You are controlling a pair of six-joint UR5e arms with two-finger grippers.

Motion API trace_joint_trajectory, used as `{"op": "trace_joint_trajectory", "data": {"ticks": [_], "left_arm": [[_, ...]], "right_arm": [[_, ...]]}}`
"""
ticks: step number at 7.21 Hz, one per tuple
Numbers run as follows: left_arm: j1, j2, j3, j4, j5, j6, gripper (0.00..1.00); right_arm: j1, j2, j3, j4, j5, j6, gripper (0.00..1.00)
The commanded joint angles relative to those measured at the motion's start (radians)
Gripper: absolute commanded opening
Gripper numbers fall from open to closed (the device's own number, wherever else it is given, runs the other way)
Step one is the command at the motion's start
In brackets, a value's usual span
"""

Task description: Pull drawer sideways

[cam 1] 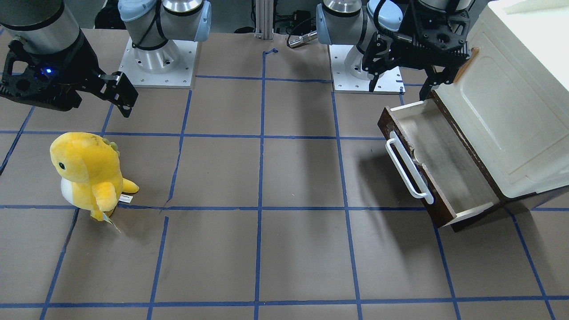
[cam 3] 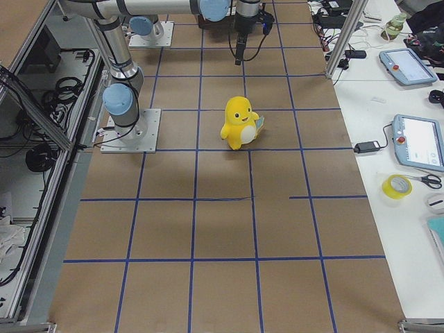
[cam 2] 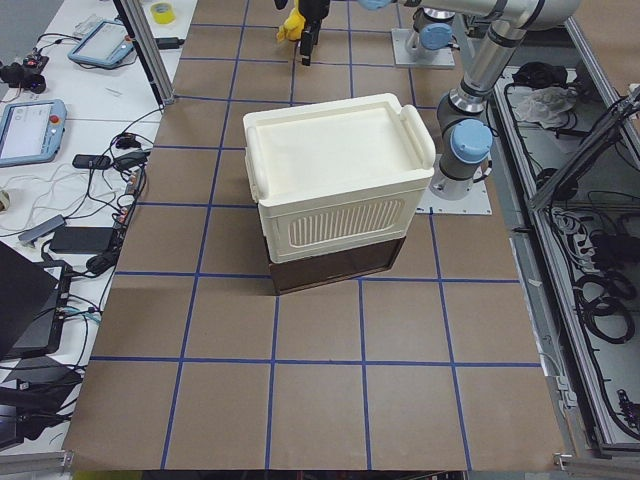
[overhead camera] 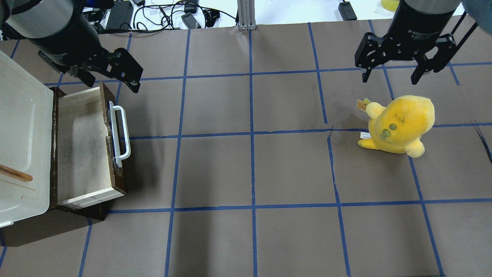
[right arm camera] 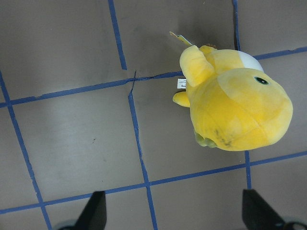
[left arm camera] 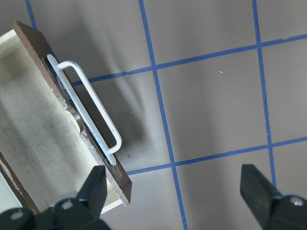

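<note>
The drawer (overhead camera: 82, 150) has a dark brown front, a white bar handle (overhead camera: 120, 132) and a pale inside. It stands pulled out from under the cream cabinet (overhead camera: 19, 142), and it is empty. It also shows in the front view (cam 1: 444, 160) and the left wrist view (left arm camera: 72, 120). My left gripper (overhead camera: 111, 85) is open and empty. It hovers above the drawer's upper end in the overhead view, clear of the handle (left arm camera: 91, 108). My right gripper (overhead camera: 389, 79) is open and empty, far off above the table.
A yellow plush toy (overhead camera: 399, 123) stands on the brown, blue-taped table under the right gripper, and also shows in the right wrist view (right arm camera: 235, 108). The cabinet's cream door carries a small wooden handle (overhead camera: 15, 174). Both arm bases (cam 1: 158, 58) stand at the table's edge.
</note>
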State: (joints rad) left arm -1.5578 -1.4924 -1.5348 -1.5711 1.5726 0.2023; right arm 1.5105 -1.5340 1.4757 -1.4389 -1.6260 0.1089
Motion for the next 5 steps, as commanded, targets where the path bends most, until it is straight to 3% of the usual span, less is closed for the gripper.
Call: {"op": "trace_joint_trajectory", "data": {"ticks": [1,5], "left_arm": [[0.001,-0.009,-0.016,0.068,0.011,-0.01,1.0],[0.004,-0.009,-0.03,0.065,-0.043,-0.073,1.0]], "right_arm": [[0.0,0.0,0.0,0.0,0.0,0.0,1.0],[0.0,0.0,0.0,0.0,0.0,0.0,1.0]]}}
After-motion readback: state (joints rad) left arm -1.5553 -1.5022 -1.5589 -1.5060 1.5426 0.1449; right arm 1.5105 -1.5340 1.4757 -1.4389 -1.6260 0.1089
